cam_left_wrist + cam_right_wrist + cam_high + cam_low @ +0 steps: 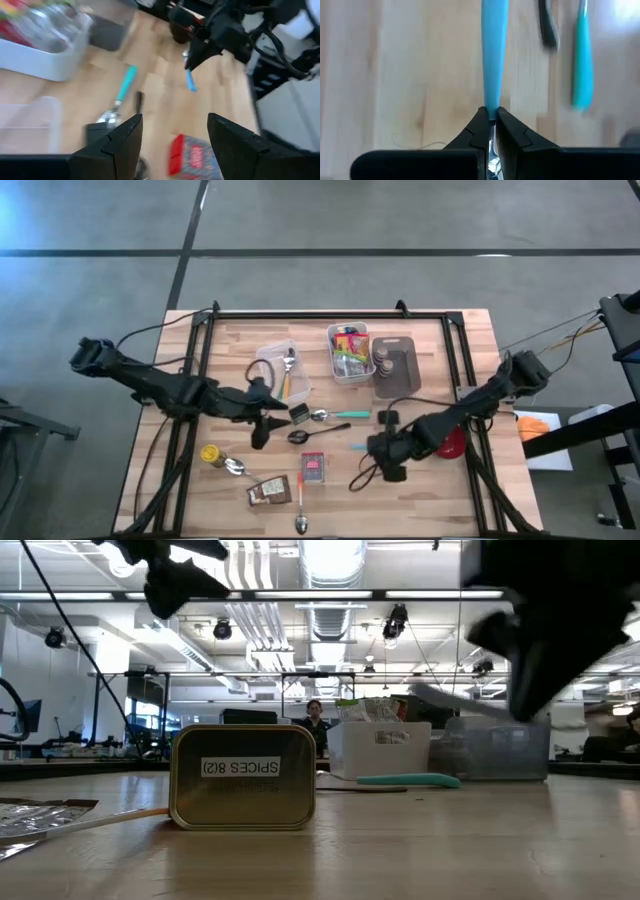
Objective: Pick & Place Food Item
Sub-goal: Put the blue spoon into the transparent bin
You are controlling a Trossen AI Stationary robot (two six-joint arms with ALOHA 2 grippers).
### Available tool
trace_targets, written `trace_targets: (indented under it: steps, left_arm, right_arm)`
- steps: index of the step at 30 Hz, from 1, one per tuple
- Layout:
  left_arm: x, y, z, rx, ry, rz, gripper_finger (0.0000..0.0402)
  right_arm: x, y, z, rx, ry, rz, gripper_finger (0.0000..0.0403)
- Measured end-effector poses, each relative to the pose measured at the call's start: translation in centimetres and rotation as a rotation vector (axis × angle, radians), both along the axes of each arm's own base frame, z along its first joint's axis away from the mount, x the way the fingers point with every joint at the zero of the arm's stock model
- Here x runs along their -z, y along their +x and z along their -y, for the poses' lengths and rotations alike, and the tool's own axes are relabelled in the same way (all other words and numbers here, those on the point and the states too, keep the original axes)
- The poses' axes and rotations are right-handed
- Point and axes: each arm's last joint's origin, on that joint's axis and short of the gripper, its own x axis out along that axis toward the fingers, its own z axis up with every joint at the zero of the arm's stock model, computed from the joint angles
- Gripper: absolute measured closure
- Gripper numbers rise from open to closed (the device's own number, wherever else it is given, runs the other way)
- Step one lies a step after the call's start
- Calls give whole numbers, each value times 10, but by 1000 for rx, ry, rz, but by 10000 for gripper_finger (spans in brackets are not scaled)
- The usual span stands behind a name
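My right gripper [378, 450] [491, 112] is shut on a blue-handled utensil [494, 50], right of the table's middle. The left wrist view shows that utensil [191, 81] sticking out below the right gripper. My left gripper [262, 435] [172, 137] hovers open at middle left, with nothing between its fingers. Food items lie near the front: a red-topped spice tin [313, 468] [242, 778], a brown packet [268, 492] and a yellow-lidded jar [210, 453]. A white bin [350, 352] of snack packets stands at the back. My right gripper pinches the utensil between its two fingertips at the handle's inner end [491, 104], where a metal part [492, 164] shows farther back between the fingers. The blue handle runs on beyond the fingertips, in line with the fingers, which slant downward. The utensil looks lifted clear of the table.
A teal-handled spoon [340, 415], a black spoon [310, 436] and two more spoons [235, 468] [302, 505] lie about the middle and front. A clear container [285, 370] and a dark bin [397, 365] stand at the back. A red object [452, 442] lies under the right arm.
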Motion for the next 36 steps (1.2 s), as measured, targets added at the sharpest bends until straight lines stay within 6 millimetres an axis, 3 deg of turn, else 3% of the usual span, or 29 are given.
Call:
trace_targets:
  steps: [8, 14, 18, 26, 36]
  left_arm:
    - [10, 27, -8, 91, -237, 8, 177]
    - [26, 37, -13, 131, -372, -95, 174]
    - [35, 45, -10, 172, -430, -156, 153]
    - [47, 53, -7, 215, -463, -234, 85]
    - [40, 45, -9, 236, -423, -231, 77]
  right_arm:
    - [-20, 48, -23, -192, -216, -30, 391]
    - [-29, 78, -34, -320, -326, -83, 394]
    - [-37, 94, -38, -363, -376, -96, 395]
    - [-45, 102, -37, -318, -415, -95, 396]
    - [-42, 98, -28, -53, -330, -89, 395]
